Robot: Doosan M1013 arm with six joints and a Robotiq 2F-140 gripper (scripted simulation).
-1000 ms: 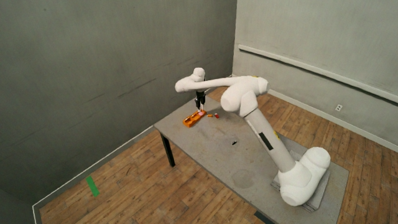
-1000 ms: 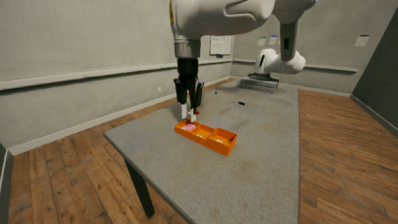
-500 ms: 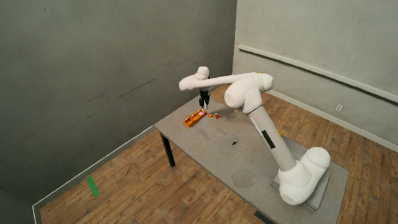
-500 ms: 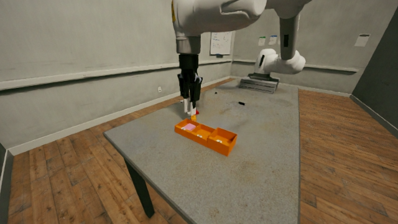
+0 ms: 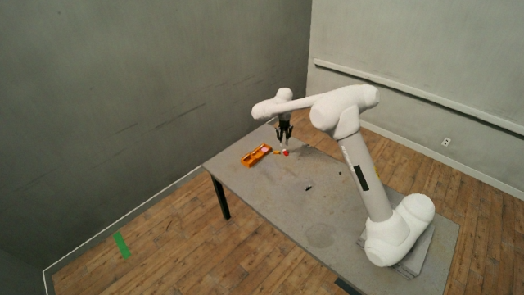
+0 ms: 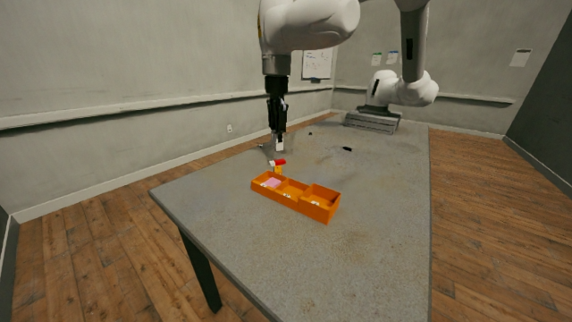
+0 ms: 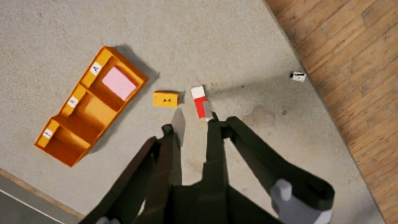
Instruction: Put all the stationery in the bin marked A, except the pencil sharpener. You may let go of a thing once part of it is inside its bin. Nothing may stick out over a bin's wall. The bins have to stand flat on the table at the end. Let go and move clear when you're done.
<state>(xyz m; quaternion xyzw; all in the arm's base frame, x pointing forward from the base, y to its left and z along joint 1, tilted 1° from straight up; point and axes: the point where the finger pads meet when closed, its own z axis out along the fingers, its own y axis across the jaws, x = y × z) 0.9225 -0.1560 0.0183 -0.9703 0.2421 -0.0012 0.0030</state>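
Note:
An orange tray of three bins (image 7: 90, 105) lies on the grey table; it also shows in the top and exterior views (image 5: 255, 155) (image 6: 295, 195). The end bin marked A holds a flat pink eraser (image 7: 119, 83) (image 6: 273, 182). A small yellow block (image 7: 165, 99) lies just beside bin A. A red and white stick-like item (image 7: 199, 101) (image 6: 278, 162) lies next to the block. My gripper (image 7: 194, 112) (image 6: 279, 145) hangs above the table over the red and white item, clear of the tray. Its fingers stand a little apart with nothing between them.
A tiny black and white object (image 7: 298, 76) lies close to the table's edge by the wooden floor. Two small dark objects (image 5: 308, 188) (image 5: 340, 173) lie nearer the arm's base (image 5: 397, 238).

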